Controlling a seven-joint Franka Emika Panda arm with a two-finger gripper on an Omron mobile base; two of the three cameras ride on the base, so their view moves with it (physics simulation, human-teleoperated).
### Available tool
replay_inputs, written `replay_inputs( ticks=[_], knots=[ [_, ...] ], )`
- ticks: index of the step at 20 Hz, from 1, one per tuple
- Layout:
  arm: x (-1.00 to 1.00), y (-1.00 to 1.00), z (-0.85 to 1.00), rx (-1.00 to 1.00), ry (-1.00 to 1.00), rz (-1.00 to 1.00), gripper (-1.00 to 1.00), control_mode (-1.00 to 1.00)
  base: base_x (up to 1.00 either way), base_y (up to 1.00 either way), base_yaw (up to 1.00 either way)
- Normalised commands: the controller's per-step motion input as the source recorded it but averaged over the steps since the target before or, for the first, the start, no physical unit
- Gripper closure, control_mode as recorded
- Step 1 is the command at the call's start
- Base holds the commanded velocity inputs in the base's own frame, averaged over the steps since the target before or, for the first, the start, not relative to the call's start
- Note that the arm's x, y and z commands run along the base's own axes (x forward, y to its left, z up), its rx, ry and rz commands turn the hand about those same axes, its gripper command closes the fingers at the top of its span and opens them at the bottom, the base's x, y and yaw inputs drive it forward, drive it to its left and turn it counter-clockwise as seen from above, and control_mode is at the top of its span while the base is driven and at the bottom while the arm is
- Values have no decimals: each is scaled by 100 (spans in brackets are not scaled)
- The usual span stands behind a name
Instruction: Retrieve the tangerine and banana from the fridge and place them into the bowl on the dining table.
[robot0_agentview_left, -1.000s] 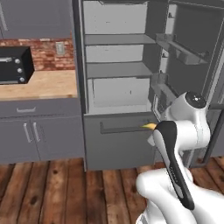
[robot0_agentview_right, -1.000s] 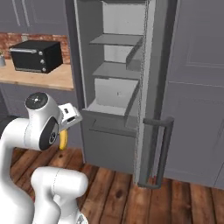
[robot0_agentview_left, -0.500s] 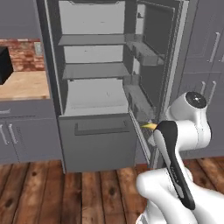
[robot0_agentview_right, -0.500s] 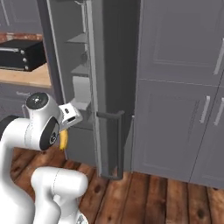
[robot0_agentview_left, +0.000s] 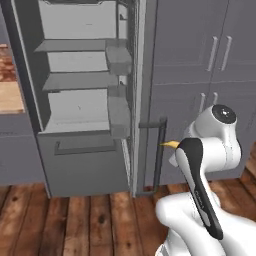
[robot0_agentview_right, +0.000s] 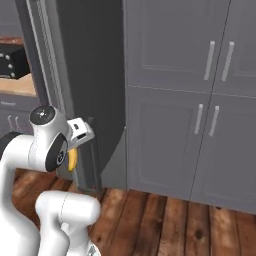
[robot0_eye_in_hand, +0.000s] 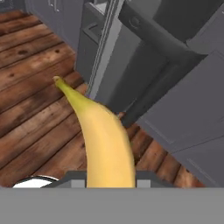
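The tool grips the banana by one end, tucked close to the arm for carrying, beside the open fridge.

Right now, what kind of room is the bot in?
A home kitchen, most likely: an open fridge with bare shelves, tall grey panelled cabinets beside it and a wood plank floor. The tool holds a banana.
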Motion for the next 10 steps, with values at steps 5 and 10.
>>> replay_inputs(
  ticks=[5,10],
  knots=[
    [0,0,0,0,0,0,100,100,-19,-77,0],
    [0,0,0,0,0,0,100,100,0,-78,0]
  ],
)
